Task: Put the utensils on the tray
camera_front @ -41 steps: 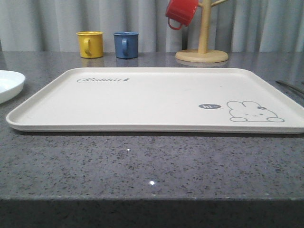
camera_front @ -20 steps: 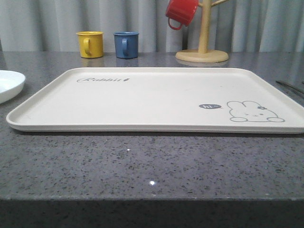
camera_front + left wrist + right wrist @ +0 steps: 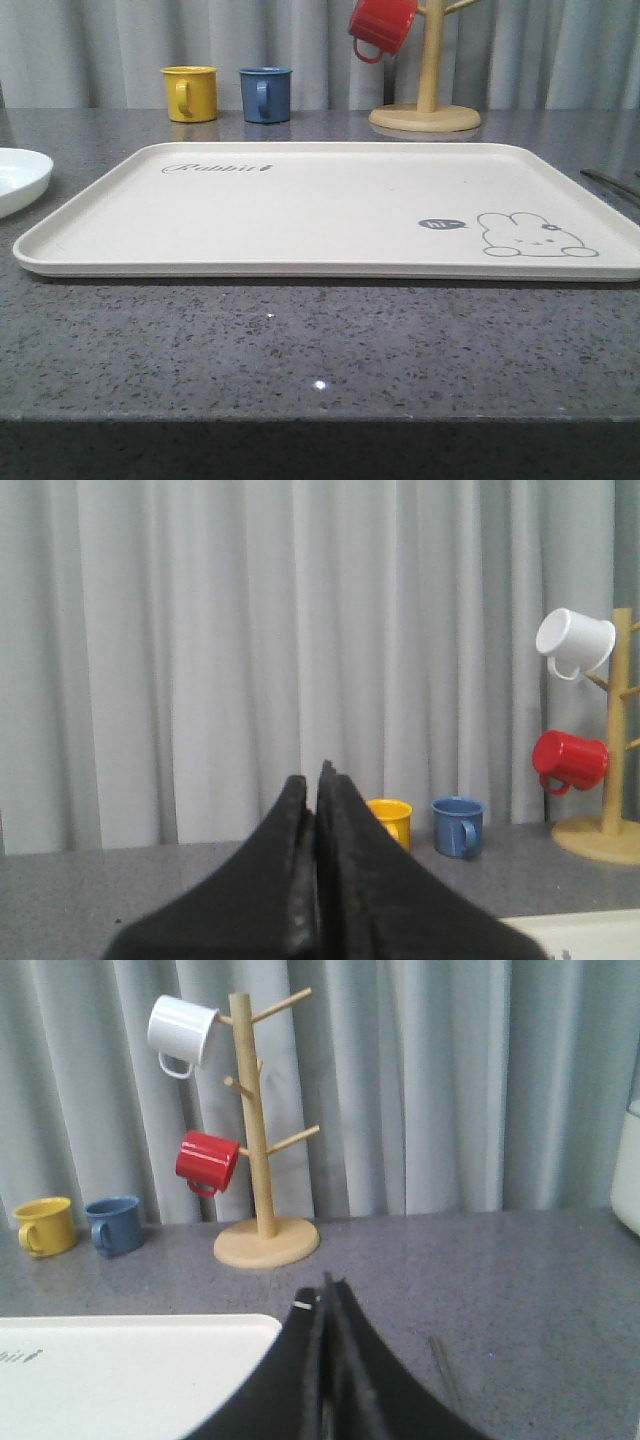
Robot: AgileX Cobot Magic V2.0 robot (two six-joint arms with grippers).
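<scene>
Speckled grey stone makes up the countertop (image 3: 300,350), which fills the lower half of the front view with its near edge along the bottom. On it, across the middle of the frame, lies the cream tray (image 3: 300,215), flat, with the "Rabbit" script (image 3: 215,169) at its upper left and the grey rabbit drawing (image 3: 535,236) beside a "hi" bubble (image 3: 441,224) at its lower right. Its surface carries nothing. At the left edge of the frame the white plate (image 3: 20,178) sits on the stone, just beside the tray's left end and partly cut off. At the right edge, thin dark strips of the utensils (image 3: 612,183) lie on the counter off the tray; which pieces they are is too small to tell. Farther back, at upper left, stand the yellow mug (image 3: 190,93) and the blue mug (image 3: 265,94), near each other. At upper centre the wooden mug tree (image 3: 428,90) holds the red mug (image 3: 380,28); grey curtains (image 3: 90,50) hang behind.

In the left wrist view the left gripper (image 3: 315,780) has its black jaws pressed together on nothing. In the right wrist view the right gripper (image 3: 322,1295) is likewise closed and empty, with a white mug (image 3: 182,1032) on the tree beyond.
</scene>
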